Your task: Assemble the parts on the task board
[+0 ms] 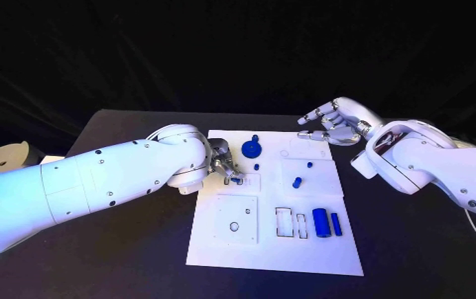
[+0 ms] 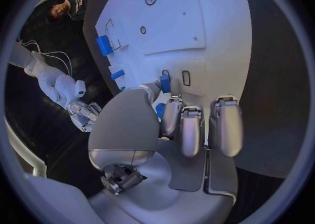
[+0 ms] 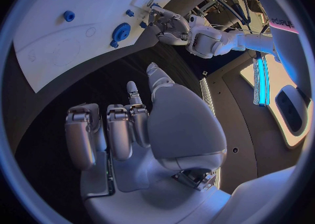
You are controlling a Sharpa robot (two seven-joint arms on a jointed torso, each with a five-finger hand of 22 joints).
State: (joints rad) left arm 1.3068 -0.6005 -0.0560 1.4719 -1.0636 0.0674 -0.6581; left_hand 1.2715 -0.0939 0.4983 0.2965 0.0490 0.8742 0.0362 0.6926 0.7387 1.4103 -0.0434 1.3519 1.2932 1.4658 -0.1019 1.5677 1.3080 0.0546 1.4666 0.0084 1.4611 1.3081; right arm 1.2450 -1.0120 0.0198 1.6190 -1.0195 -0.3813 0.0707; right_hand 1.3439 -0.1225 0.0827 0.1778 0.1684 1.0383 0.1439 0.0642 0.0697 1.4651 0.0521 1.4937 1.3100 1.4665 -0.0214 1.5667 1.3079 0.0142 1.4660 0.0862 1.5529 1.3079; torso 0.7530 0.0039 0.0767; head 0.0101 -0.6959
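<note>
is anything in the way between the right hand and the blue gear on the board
Nothing visible blocks it. The right hand hovers open past the far right corner of the task board; only bare board lies between it and the blue gear. The left hand works nearer, beside the gear.

From my remote seat I see the task board (image 1: 253,244) lying mid-table (image 1: 119,258). The left hand (image 1: 223,168) sits at the board's left edge; the right hand (image 1: 332,124) hovers beyond its far right corner. A round part (image 1: 252,149) lies near the far edge, a cylinder (image 1: 320,222) toward the near right (a slim piece (image 1: 336,224) just beside it).
</note>
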